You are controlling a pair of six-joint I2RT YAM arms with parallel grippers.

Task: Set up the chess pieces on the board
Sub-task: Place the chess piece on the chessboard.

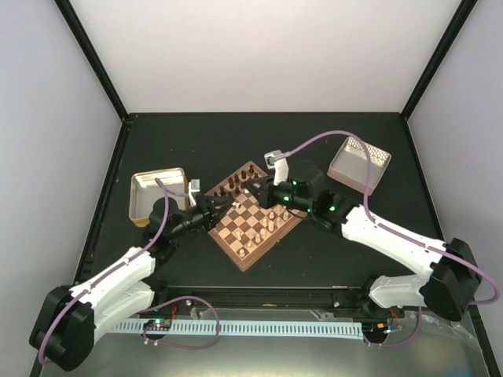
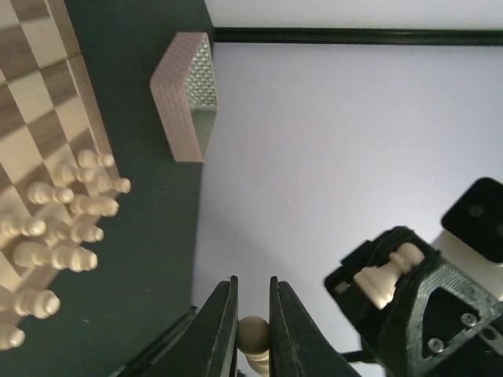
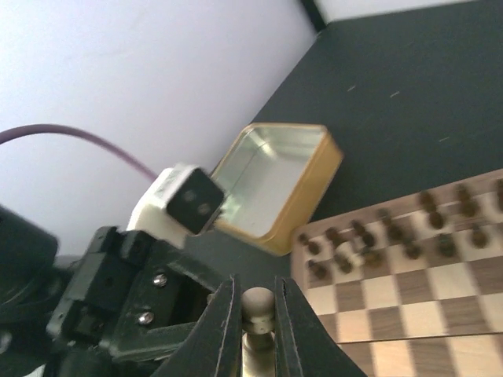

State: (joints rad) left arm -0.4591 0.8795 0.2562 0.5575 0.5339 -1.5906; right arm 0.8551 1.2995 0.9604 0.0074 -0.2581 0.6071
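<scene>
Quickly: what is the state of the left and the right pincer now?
Left pincer: closed, holding a pale chess piece.
Right pincer: closed, holding a second pale chess piece.

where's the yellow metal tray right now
Top view: the metal tray sits on the left, just left of the board and close to the left gripper.

the board (image 1: 249, 260) is smooth polished wood, the chess pieces (image 2: 75, 228) pale and dark brown turned wood; the tray (image 3: 271, 184) is glossy metal, the tabletop (image 1: 330, 259) matt dark.
</scene>
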